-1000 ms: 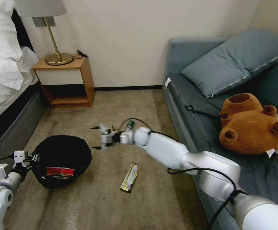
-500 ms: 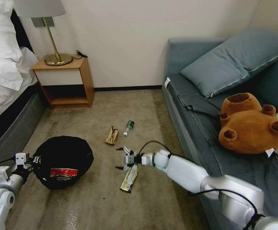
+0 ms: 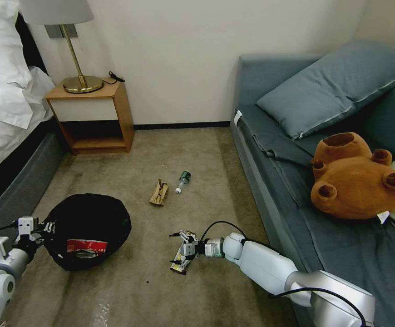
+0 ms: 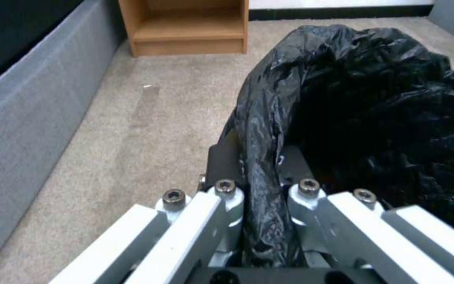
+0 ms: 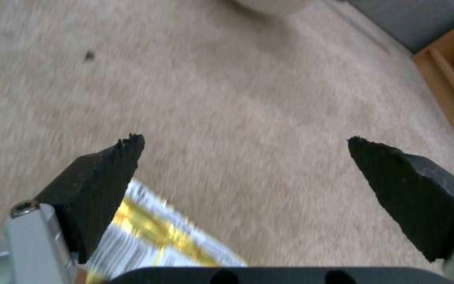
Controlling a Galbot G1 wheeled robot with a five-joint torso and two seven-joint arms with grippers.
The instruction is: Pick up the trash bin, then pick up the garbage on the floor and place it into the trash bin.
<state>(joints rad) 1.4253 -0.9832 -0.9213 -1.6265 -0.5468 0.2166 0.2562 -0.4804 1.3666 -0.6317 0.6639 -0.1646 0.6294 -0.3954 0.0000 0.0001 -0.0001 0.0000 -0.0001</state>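
Note:
The trash bin (image 3: 88, 213), lined with a black bag, hangs low at the left, and my left gripper (image 3: 45, 226) is shut on its rim. In the left wrist view the left gripper (image 4: 258, 165) clamps the bag-covered rim (image 4: 269, 118). A red-and-white wrapper (image 3: 86, 247) lies inside the bin. My right gripper (image 3: 172, 248) is open just above the gold snack-bar wrapper (image 3: 179, 265) on the carpet. In the right wrist view the right gripper (image 5: 245, 142) stands wide open, with the gold wrapper (image 5: 153, 244) beside one finger. A tan paper scrap (image 3: 159, 192) and a small green-labelled bottle (image 3: 183, 180) lie farther off.
A wooden nightstand (image 3: 95, 116) with a brass lamp (image 3: 81, 81) stands at the back left beside the bed (image 3: 7, 104). A blue sofa (image 3: 274, 172) runs along the right, holding a pillow (image 3: 333, 86) and a brown plush bear (image 3: 356, 177). Open carpet lies between them.
My right arm swung down and toward me from above the paper scrap to the gold wrapper, its gripper staying open. The left gripper kept hold of the bin.

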